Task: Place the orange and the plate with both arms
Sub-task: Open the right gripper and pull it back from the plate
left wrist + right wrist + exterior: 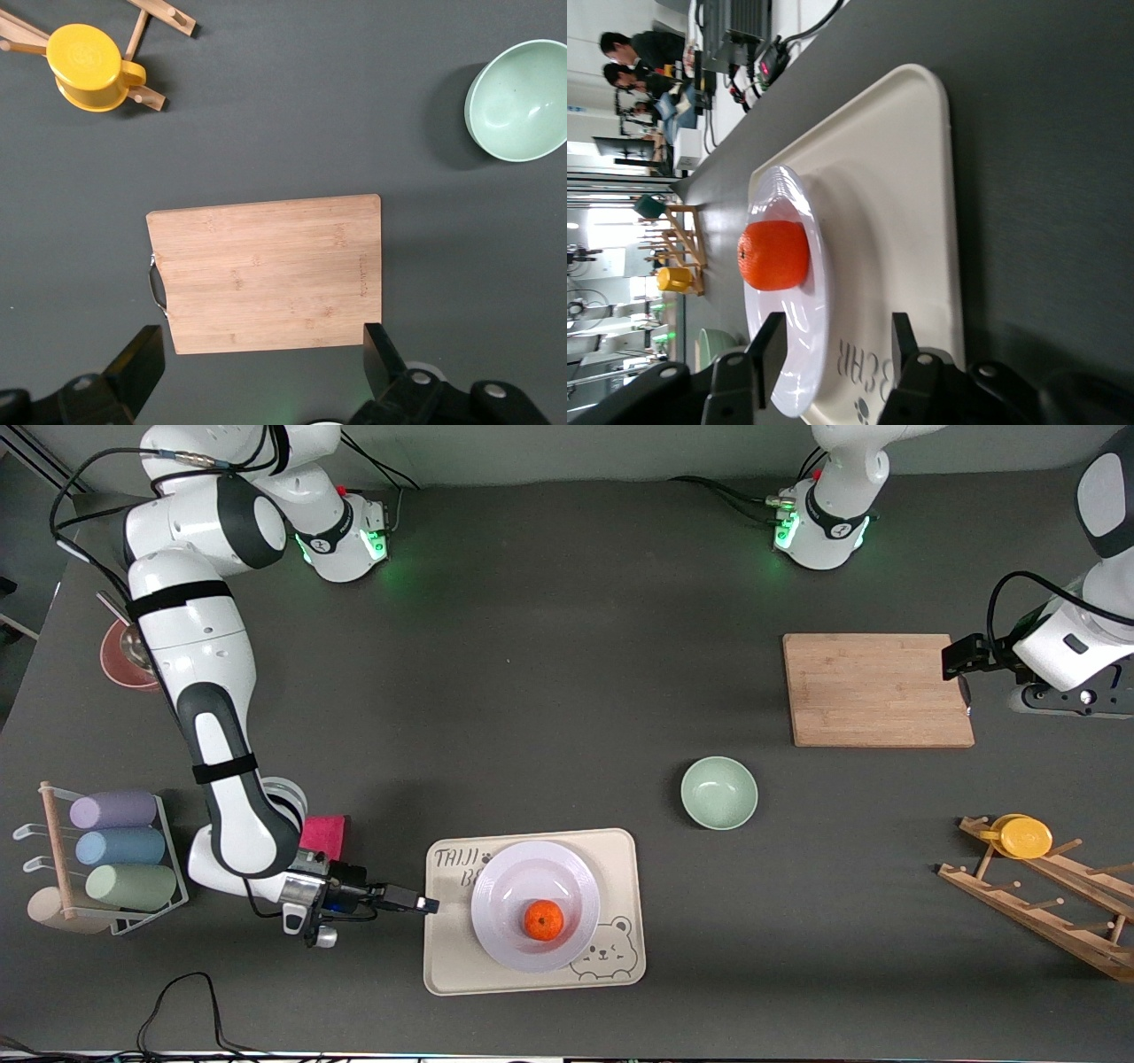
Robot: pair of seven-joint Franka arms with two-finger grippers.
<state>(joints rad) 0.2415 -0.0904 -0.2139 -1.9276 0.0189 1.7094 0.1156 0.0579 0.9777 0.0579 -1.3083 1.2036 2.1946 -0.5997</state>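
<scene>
Right gripper [428, 905] sits low at the rim of the beige rectangular bear-print tray [620, 850], at the tray end toward the right arm; fingers [769, 347] apart with daylight between them, just short of the edge of the round pale lavender-white plate [509, 872], nothing held; plate lies flat on the tray, small bright-orange fruit [543, 919] resting inside the plate, a bit nearer the front camera than its centre; looks like placement is essentially done and the step in hand is the retreat; to do it well: keep the jaws fully clear of the rim and back out level along the approach line, otherwise the plate tips or drags and the orange rolls off; left gripper [261, 359] waits up in the air over the edge of the rectangular bamboo cutting board [877, 689], fingers wide apart, empty; mint-green bowl [718, 792] sits between board and tray, well apart from both; yellow cup [1023, 836] on the wooden peg rack [1045, 903] at the left arm's end, out of the way.
</scene>
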